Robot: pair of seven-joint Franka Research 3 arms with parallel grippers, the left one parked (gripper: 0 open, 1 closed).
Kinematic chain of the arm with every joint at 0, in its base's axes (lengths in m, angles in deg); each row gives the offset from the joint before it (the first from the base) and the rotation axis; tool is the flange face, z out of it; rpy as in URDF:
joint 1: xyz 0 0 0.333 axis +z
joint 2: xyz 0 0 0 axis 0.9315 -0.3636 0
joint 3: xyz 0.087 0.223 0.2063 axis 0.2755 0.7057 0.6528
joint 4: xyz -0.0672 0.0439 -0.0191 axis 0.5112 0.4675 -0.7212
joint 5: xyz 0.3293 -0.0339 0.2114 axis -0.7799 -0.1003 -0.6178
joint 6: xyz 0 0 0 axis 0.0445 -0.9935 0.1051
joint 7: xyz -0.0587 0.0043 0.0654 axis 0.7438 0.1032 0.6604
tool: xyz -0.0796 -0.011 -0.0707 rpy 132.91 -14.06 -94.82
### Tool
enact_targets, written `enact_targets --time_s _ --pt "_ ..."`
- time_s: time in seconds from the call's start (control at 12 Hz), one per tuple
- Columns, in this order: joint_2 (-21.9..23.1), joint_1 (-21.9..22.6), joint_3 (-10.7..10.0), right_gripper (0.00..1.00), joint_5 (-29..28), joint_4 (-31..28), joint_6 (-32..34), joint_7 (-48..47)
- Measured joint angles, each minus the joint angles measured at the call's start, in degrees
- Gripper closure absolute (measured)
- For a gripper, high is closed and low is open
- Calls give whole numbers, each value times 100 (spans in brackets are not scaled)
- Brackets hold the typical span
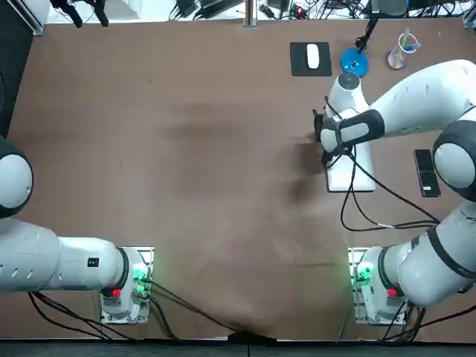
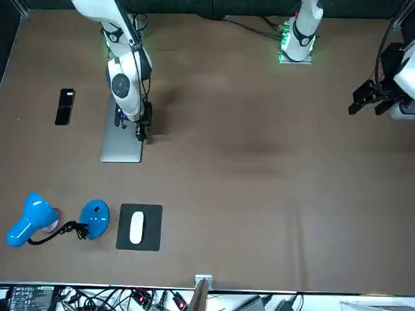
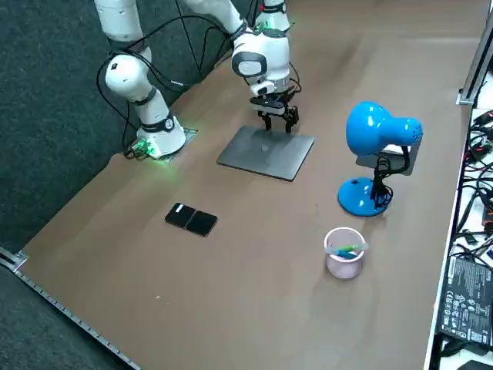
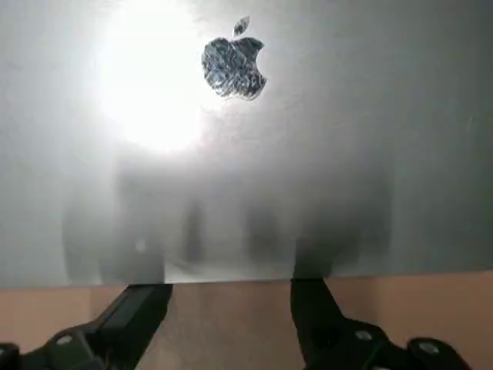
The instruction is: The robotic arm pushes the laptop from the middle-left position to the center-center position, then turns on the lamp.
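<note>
A closed silver laptop lies flat on the brown table, in its right half as the top view shows it. Its lid with the logo fills the wrist view. My right gripper is low at the laptop's long edge facing the table's middle. It is open, both fingertips against that edge, nothing held between them. The blue desk lamp stands beyond the laptop near the far edge; no light shows from it.
A white mouse on a black pad sits next to the lamp. A pink cup stands at the far right corner. A black phone lies right of the laptop.
</note>
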Motion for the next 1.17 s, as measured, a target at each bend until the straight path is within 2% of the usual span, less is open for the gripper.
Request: enact_targets --time_s 0.5,0.83,1.08,1.17 --pt "63 -314 -5 0 0 -51 137 397" --pt "211 -354 -9 0 4 54 140 919" --pt "236 -451 -22 0 4 513 310 1624" --pt "144 -632 -39 1 5 1031 623 2094"
